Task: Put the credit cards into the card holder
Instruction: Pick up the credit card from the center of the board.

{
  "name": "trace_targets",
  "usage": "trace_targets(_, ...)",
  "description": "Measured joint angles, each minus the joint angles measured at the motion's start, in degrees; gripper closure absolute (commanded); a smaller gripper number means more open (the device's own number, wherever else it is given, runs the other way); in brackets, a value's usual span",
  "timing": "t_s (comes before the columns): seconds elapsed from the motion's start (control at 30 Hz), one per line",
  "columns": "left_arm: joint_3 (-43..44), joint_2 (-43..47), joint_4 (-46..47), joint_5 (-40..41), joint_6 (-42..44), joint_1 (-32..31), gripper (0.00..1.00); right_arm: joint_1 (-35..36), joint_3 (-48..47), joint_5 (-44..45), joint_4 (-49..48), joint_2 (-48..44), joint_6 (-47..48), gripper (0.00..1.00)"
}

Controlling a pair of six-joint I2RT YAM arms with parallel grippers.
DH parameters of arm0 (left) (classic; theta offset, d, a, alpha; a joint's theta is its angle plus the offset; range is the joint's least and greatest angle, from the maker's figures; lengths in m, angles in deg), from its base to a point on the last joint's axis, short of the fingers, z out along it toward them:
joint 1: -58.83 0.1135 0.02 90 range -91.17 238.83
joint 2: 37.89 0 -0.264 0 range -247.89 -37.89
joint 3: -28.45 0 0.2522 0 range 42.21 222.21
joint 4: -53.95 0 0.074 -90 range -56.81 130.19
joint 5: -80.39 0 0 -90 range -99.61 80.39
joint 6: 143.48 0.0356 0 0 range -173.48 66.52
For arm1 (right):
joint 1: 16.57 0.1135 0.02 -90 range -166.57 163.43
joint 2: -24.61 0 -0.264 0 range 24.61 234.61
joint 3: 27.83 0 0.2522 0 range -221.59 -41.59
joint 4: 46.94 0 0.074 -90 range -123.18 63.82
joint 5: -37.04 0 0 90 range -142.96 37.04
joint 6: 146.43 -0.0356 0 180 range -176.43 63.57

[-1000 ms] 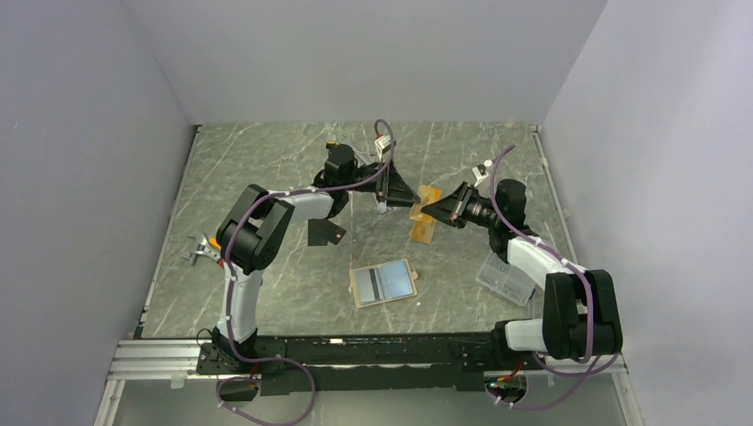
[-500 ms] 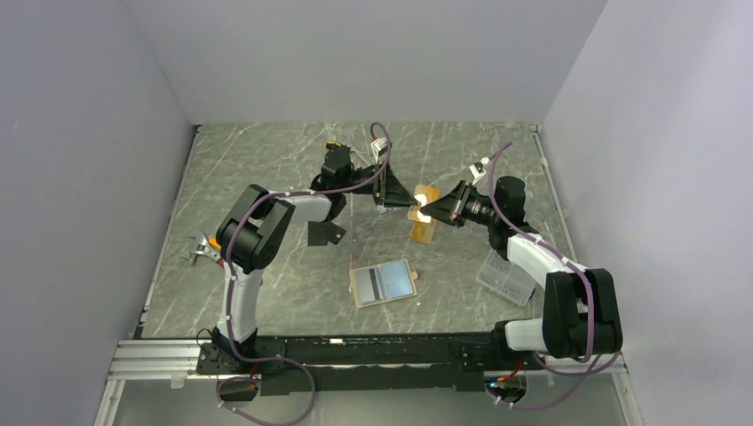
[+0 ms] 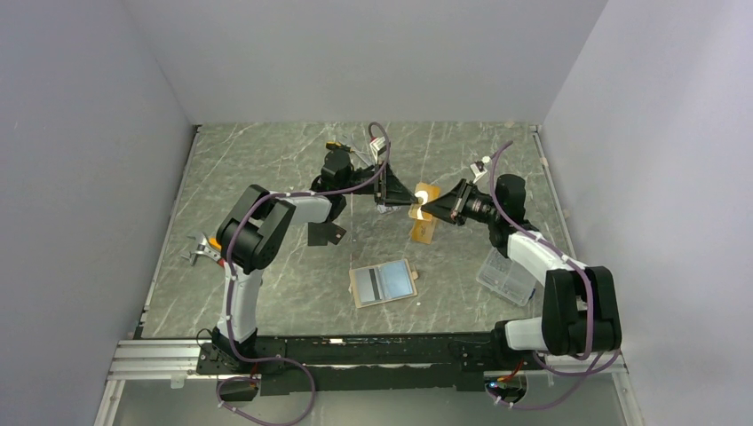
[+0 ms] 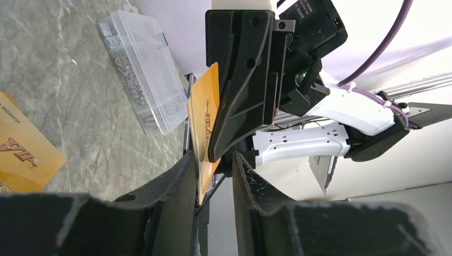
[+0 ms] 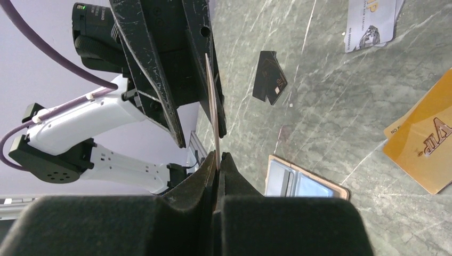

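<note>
Beyond the card holder (image 3: 384, 282), up off the surface (image 3: 266, 293), my right tool (image 5: 217, 159) was clamped on one edge of an orange card (image 4: 203, 114), holding it upright. My left tool (image 4: 216, 160) faced it from the other side. Its fingers (image 4: 176, 186) bracketed the card's free edge together with the tip of the right tool. One finger seemed to lie against the card, but I could not tell whether the pair was pinching it or only standing around it.

Below both tools, between them and the card holder, a second orange card (image 3: 424, 231) lay flat on the surface. A black card (image 3: 326, 232) lay left of the card holder and farther back. A clear plastic box (image 3: 506, 277) sat well to the card holder's right. The right wrist view also showed silver-grey cards (image 5: 373, 21) lying farther from the card holder than the black card. The card holder lay opened flat, panels up, nearer the arm bases than any of the cards.

I judged this to be a mid-air handover of the orange card, early in the task, since several cards were outside the card holder. Next, the left tool needed a firm pinch before the right one let go, or the thin card could slip and drop. The card would then have to travel back to the card holder and meet a pocket edge-first. The free tool would probably have to steady the loose card holder.
</note>
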Motion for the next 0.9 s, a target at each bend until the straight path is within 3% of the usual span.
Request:
trace_targets(0.27, 0.0, 0.0, -0.1, 1.6, 0.1, 0.1, 0.72, -0.5, -0.7, -1.0, -1.9, 1.9, -1.7, 0.99)
trace_targets(0.37, 0.0, 0.0, 0.2, 1.7, 0.0, 0.1, 0.48, -0.7, -0.5, -2.1, -4.7, 2.3, -3.1, 0.99)
trace_targets(0.47, 0.0, 0.0, 1.0, 0.1, 0.4, -0.4, 0.39, -0.9, -0.2, -1.5, -5.5, 2.4, -3.5, 0.99)
trace_targets(0.53, 0.0, 0.0, 0.9, -0.8, 0.6, -0.9, 0.04, -1.0, -0.1, -1.4, -5.1, 2.3, -3.2, 0.99)
trace_targets(0.9, 0.5, 4.2, -14.1, -1.2, 11.4, -2.2, 0.01, -0.7, 0.1, -1.0, -1.1, 0.7, -0.1, 1.0)
